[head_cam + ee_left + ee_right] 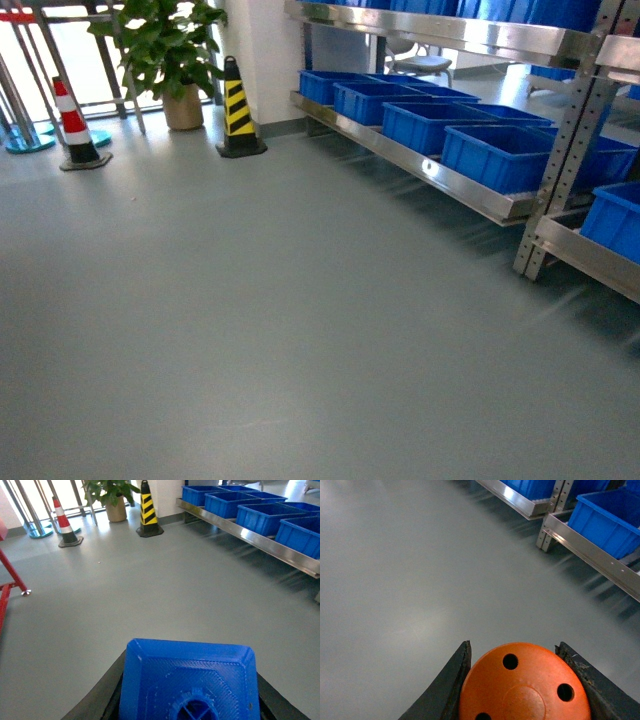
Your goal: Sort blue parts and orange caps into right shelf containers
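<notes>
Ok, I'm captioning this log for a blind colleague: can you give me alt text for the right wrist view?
The right gripper holds an orange cap, its holed flat top facing the camera, between two dark fingers. Beyond it is bare grey floor; at upper right a steel shelf carries blue crates.

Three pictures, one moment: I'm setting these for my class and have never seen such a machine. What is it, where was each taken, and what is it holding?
It is a wheeled robot with two arms. The head view looks ahead over grey floor to a steel shelf of blue crates, with a striped cone and potted plant beyond. The other two come from cameras on each wrist. The left gripper holds a blue part; the right gripper holds an orange cap with small holes.
</notes>
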{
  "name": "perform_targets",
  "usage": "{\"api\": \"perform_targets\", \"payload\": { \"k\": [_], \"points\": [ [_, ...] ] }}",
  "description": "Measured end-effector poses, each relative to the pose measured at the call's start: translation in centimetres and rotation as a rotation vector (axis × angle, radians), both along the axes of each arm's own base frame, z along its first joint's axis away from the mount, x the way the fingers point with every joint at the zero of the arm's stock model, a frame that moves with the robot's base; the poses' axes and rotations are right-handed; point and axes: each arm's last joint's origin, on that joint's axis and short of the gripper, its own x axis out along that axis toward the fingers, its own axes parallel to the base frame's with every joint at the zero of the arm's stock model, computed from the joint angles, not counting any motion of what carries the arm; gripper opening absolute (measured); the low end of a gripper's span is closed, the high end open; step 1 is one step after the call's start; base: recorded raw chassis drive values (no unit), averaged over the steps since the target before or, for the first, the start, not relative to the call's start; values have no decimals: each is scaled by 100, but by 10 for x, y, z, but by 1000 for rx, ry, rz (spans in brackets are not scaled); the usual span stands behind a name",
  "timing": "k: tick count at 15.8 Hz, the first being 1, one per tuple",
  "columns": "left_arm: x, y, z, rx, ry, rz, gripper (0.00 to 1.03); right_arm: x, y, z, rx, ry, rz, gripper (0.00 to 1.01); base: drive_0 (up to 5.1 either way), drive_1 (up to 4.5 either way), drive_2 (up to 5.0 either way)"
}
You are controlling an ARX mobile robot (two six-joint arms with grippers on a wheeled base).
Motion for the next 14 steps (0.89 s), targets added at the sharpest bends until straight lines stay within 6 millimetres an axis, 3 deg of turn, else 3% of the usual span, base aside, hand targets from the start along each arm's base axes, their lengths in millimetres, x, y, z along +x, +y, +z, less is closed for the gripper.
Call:
{"api": "perform_targets", "payload": {
  "k": [14],
  "points": [
    [0,0,0,0,0,0,44,0,0,0,0,0,0,43,-155,-155,-155]
  ]
}}
